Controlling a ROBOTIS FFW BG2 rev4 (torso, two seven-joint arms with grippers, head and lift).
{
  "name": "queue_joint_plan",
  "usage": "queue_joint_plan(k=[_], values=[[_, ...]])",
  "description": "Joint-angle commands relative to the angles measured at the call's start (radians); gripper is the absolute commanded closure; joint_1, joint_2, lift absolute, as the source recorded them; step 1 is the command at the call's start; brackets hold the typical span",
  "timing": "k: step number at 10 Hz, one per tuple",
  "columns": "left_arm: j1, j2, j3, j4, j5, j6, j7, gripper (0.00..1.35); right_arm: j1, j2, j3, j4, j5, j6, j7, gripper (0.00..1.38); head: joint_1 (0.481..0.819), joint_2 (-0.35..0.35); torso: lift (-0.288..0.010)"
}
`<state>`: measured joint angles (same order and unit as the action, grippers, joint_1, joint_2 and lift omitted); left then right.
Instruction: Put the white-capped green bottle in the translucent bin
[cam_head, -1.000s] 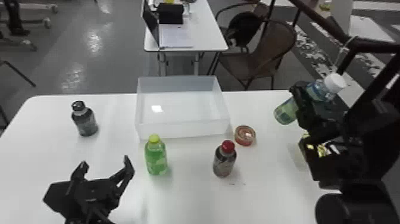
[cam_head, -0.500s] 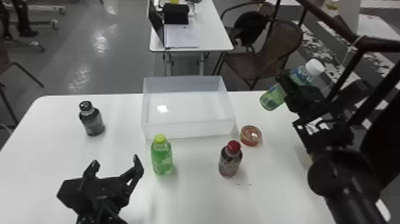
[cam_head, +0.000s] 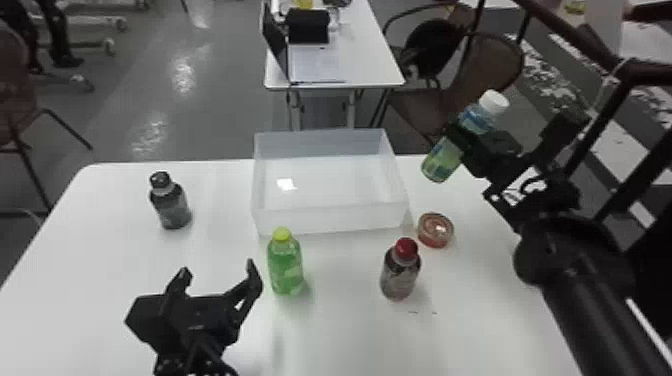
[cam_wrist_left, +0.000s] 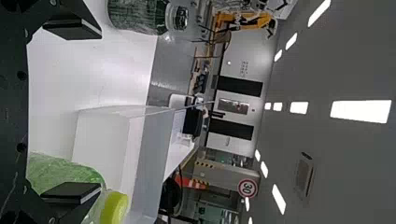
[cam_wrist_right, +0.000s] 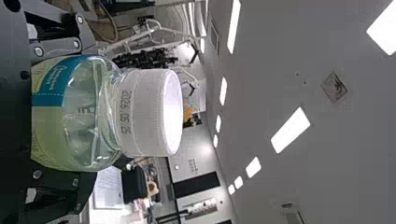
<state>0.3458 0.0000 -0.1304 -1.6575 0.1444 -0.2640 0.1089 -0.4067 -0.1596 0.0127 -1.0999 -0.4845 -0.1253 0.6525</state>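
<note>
Head view: R claw (cam_head: 465, 135) clamped firmly round white-capped green bottle (cam_head: 441, 161), tilted, held up R of bin (cam_head: 330, 218). Carry step rn imo; next = swing L over bin, lower, let go. L claw (cam_head: 218, 270) spread wide, empty. White table (cam_head: 95, 280), grey floor (cam_head: 195, 120), chair (cam_head: 492, 65) + laptop (cam_head: 276, 42) behind.

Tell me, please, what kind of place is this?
Probably a robotics lab or test hall: behind the worktable are a laptop, yellow-and-black hazard striping and rows of ceiling lights.
</note>
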Motion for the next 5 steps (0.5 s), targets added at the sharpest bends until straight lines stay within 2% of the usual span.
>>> queue_joint_plan(k=[1, 3, 4, 5], values=[[-0.002, 0.000, -0.003, 0.004, 0.003, 0.003, 0.000, 0.15, -0.041, 0.028, 0.035, 0.077, 0.033, -0.008, 0.018, 1.19, 0.689, -0.014, -0.076], [-0.002, 0.001, -0.002, 0.004, 0.006, 0.002, 0.000, 0.15, -0.075, 0.114, 0.050, 0.179, 0.073, -0.096, 0.015, 1.19, 0.695, 0.014, -0.076], [-0.002, 0.008, -0.005, 0.004, 0.012, 0.000, 0.000, 0.15, -0.129, 0.140, 0.062, 0.262, 0.122, -0.123, 0.036, 1.19, 0.695, 0.039, -0.076], [-0.002, 0.017, -0.009, 0.004, 0.024, -0.001, 0.000, 0.15, -0.184, 0.143, 0.105, 0.344, 0.115, -0.154, 0.042, 1.19, 0.695, 0.066, -0.076]])
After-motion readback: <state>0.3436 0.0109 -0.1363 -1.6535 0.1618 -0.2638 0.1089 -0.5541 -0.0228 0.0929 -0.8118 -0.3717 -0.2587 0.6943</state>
